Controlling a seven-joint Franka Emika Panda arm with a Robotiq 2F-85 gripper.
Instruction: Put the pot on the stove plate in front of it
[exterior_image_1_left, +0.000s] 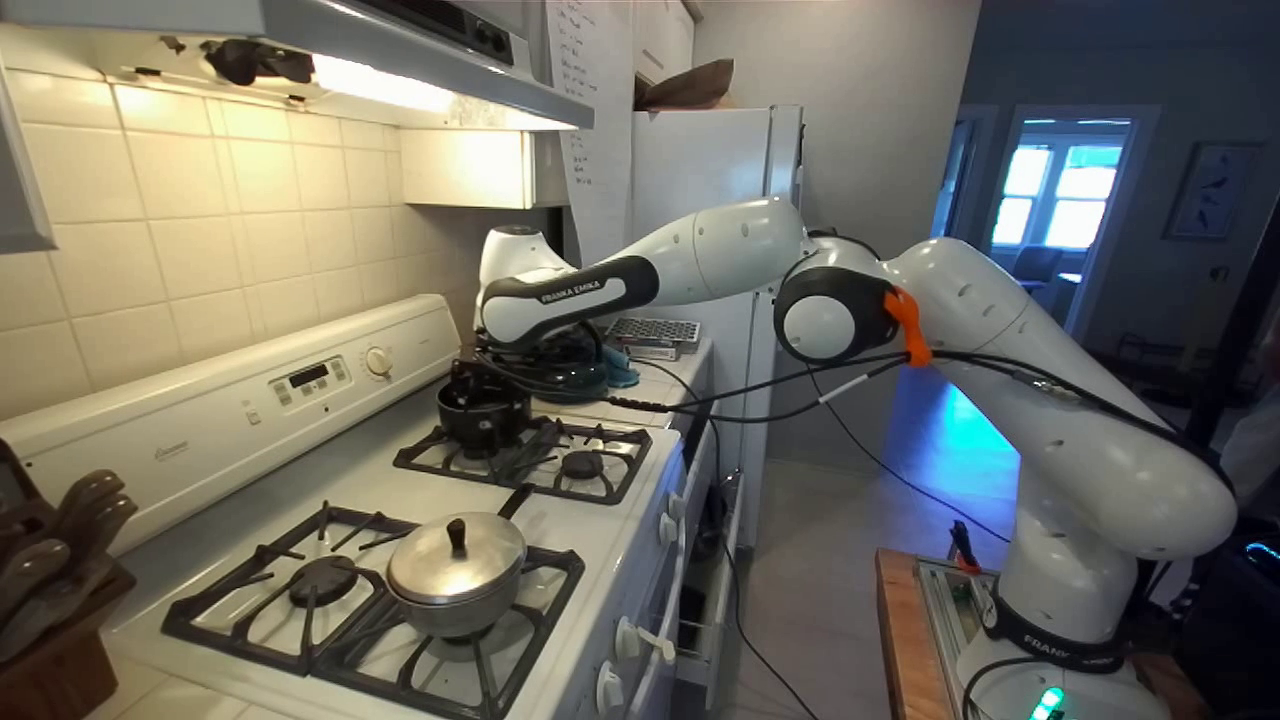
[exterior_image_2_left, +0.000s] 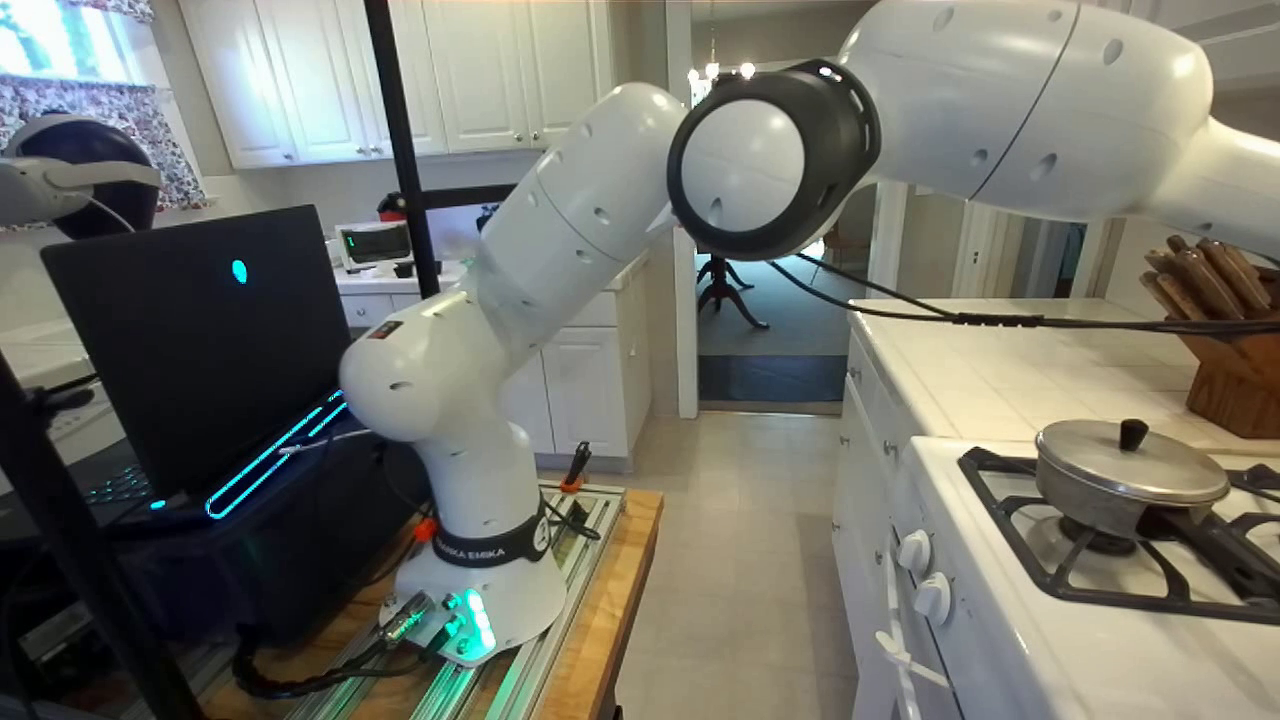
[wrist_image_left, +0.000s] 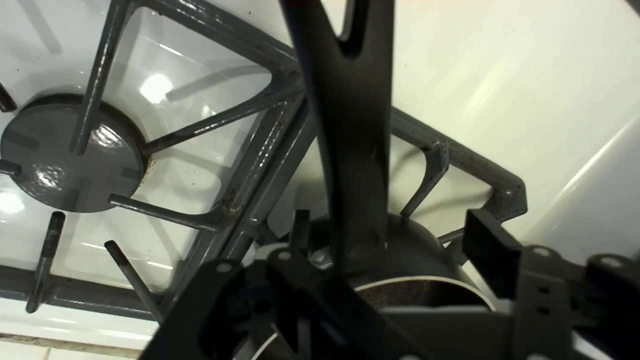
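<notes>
The small black pot (exterior_image_1_left: 482, 412) stands on the back burner at the far end of the stove in an exterior view. In the wrist view, its body (wrist_image_left: 420, 245) and pale rim show at the bottom, and its long black handle (wrist_image_left: 357, 150) reaches up. My gripper (wrist_image_left: 395, 237) is open over the pot's near side. Its fingers stand either side of the handle, which lies nearer the left finger; a gap separates it from the right finger. The stove plate in front of the pot (exterior_image_1_left: 582, 463) has a bare burner; it also shows in the wrist view (wrist_image_left: 75, 155).
A silver lidded pan (exterior_image_1_left: 455, 572) sits on a near front burner, its handle pointing toward the far grate; it shows in both exterior views (exterior_image_2_left: 1125, 485). A dark kettle (exterior_image_1_left: 575, 365) stands behind the pot. A knife block (exterior_image_1_left: 60, 610) and range hood (exterior_image_1_left: 350, 60) border the stove.
</notes>
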